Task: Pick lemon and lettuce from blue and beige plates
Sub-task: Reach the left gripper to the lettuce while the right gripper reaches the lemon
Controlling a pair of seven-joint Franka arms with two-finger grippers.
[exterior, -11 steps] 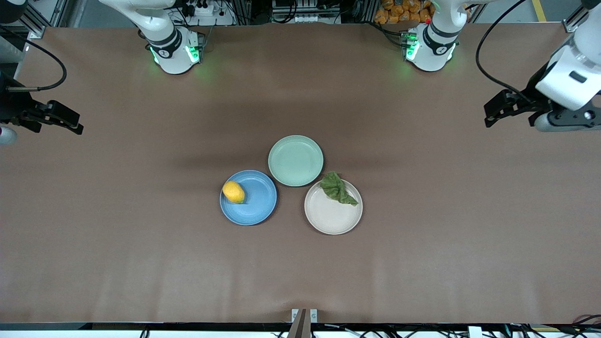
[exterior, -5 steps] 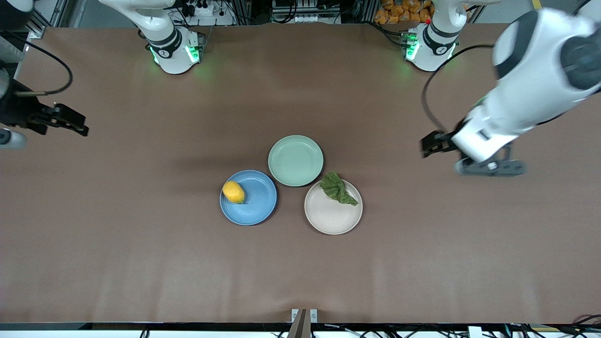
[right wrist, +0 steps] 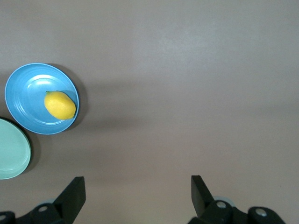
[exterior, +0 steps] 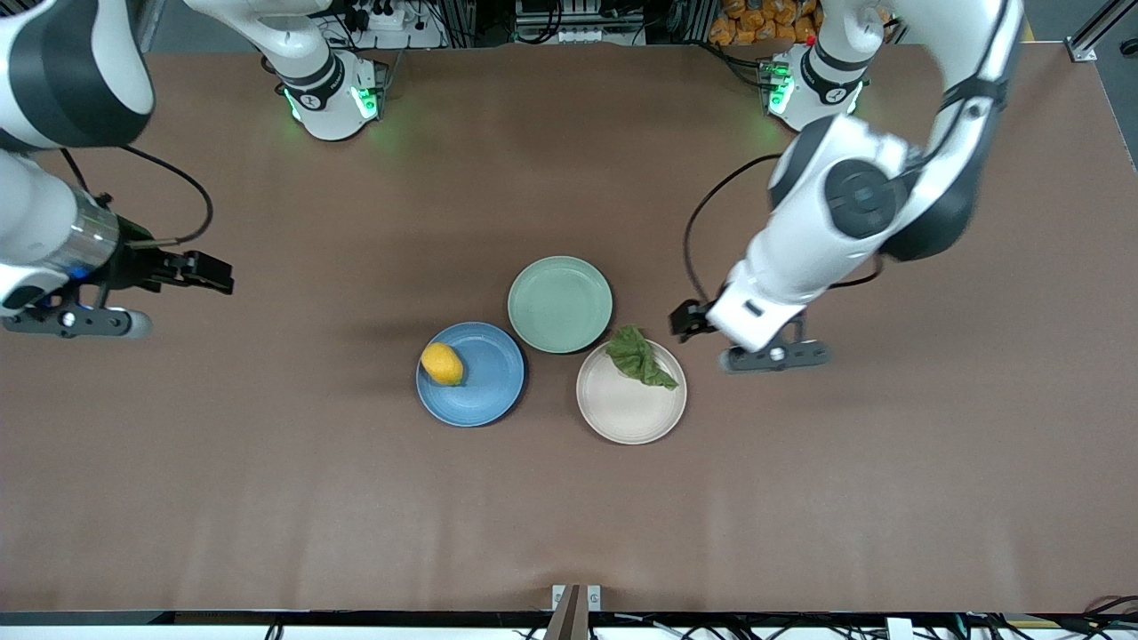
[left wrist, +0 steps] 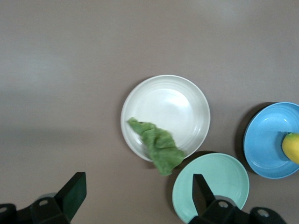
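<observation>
The left gripper (exterior: 689,318), fingers (left wrist: 71,193) spread wide and holding nothing, hangs over bare table just beside the beige plate (exterior: 627,413), on the side toward the left arm's end of the table. The lettuce (exterior: 638,356) lies at that plate's edge nearest the gripper, its tip draped over the rim toward the pale green plate (exterior: 559,303), its long axis running slantwise along the rim. In the left wrist view the leaf (left wrist: 157,145) sits between the two open fingers but some way out ahead of them, so a short reach inward and a drop look like all that remains.

The right gripper (exterior: 213,273), also wide open and empty, its fingers (right wrist: 72,195) parted in the right wrist view, hangs over bare table well apart from the blue plate (exterior: 484,391), toward the right arm's end. The lemon (exterior: 442,363) rests on the blue plate near the rim that faces this gripper, its long axis slanting across the plate. By the look of it, this arm has much more ground to cover than the left.

The left arm arches in from its base, elbow high, wrist camera facing down. The right arm comes in high from the table's edge, forearm stretched toward the plates. Each arm is nearer its own target.
</observation>
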